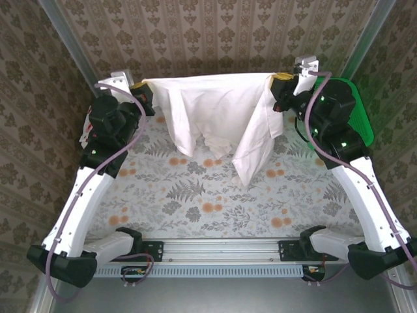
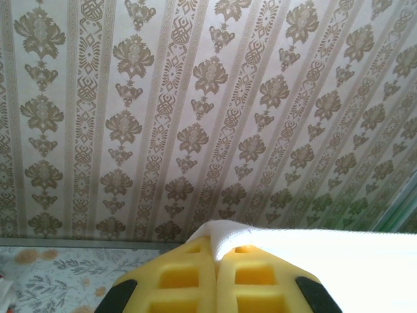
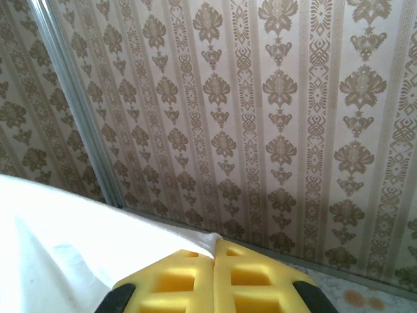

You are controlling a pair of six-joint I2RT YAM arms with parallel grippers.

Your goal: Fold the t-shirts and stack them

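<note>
- Top view: off-white t-shirt (image 1: 215,111) at 12 o'clock, lifted and stretched sideways between the two pincers. Top edge taut and about level.
- The cloth hangs down in wrinkled folds. One long flap on the 3 o'clock side drops lowest, towards the middle of the worktop (image 1: 195,195); can't tell if its tip touches.
- Left pincer (image 1: 139,85) at 11 o'clock, clamped on the shirt's left top corner.
- Left wrist view: left pincer (image 2: 217,255) has its yellow fingers (image 2: 179,277) pressed together with a fold of cloth pinched between the tips. The shirt (image 2: 339,267) runs off towards 3 o'clock.
- Right pincer (image 1: 281,79) at 1 o'clock, closed on the shirt's right top corner.
- Right wrist view: right pincer (image 3: 214,253) has no gap between its fingers (image 3: 254,280), with the cloth edge caught at the tips. The shirt (image 3: 65,235) spreads towards 9 o'clock.
- Green mesh basket (image 1: 359,111) at 2 o'clock, just behind the right arm.
- Second t-shirt (image 1: 85,135), white with red marks, at 9 o'clock by the worktop edge. Mostly hidden by the left arm.
- Patterned wallpaper (image 1: 215,32) behind the workspace.
</note>
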